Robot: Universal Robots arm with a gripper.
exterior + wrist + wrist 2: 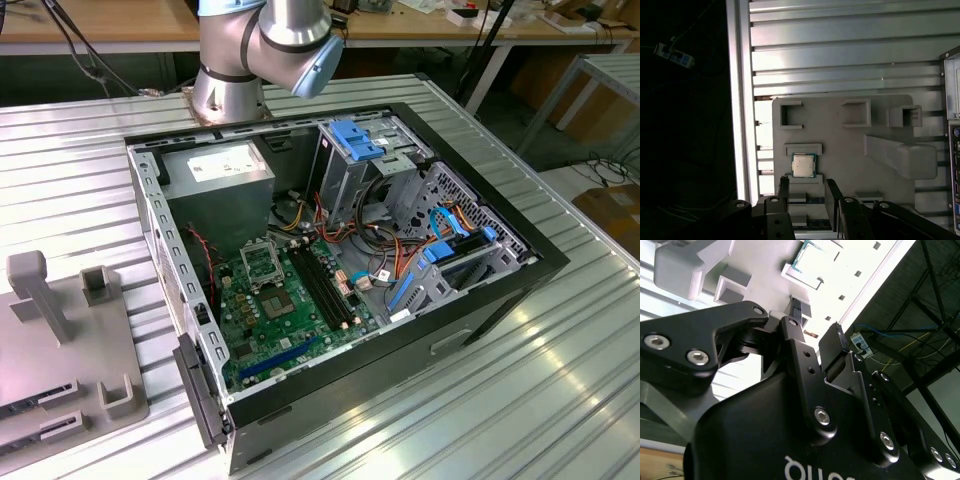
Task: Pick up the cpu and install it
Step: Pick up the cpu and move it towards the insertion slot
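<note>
The cpu (803,165), a small square chip with a pale metal face, lies flat in a shallow seat on the grey fixture plate (850,160). In the second wrist view the cpu (809,261) appears as a bright square with a teal rim beyond the fingertips. My gripper (807,192) hovers above the plate just short of the chip, its two black fingers (784,189) apart with nothing between them. The gripper (815,326) is open. The black-and-silver socket frame (262,265) sits on the green board (290,335) inside the open computer case (340,250).
The fixture plate (60,340) carries raised grey blocks and a tall post (35,290) in the exterior view's left. The case holds cables, blue drive brackets (360,140) and a power supply (225,170). The arm's base (230,80) stands behind the case on the ribbed metal table (520,380).
</note>
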